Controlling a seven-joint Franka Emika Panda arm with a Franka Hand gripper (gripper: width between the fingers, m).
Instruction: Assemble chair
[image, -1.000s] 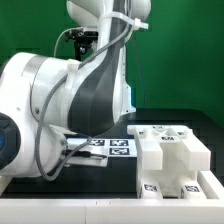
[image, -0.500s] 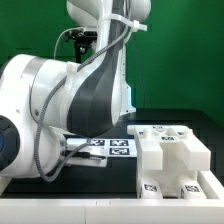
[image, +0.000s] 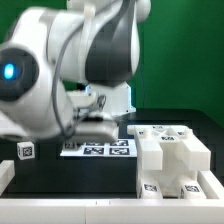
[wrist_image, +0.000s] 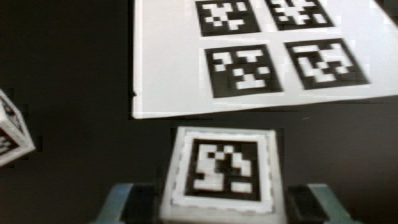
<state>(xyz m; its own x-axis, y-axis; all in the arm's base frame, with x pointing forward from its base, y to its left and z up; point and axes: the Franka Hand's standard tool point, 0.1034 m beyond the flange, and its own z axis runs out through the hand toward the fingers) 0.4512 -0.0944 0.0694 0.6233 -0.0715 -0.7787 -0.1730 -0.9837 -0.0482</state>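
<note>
Chair: one small white piece (wrist_image: 217, 165) with a tag on its face sits between the fingers (wrist_image: 134, 205) of the tool (wrist_image: 222, 205), as the wrist view shows. The fingers stand close on either side and look closed on it, so I read it as gripped. Whether it is lifted off the dark surface (image: 70, 178) or resting on it, I cannot tell. It is near the marker board (image: 100, 148). In the exterior view the piece is hidden behind the blurred arm (image: 90, 50). Other chair pieces lie loose. A small tagged cube (image: 27, 151) sits at nine o'clock of the marker board, well apart from it. A chunky white block (image: 172, 150) with several tags sits at three to four o'clock, just beside the board. I cannot tell whether that block is one piece or several pushed together. Nothing resembles a seat on legs, and no finished join is visible. Judgement: early in the job. Done, as far as shown: one piece taken in the tool. Left: carry it to its mate, line it up, fit it, then the same for the cube and the rest.
</note>
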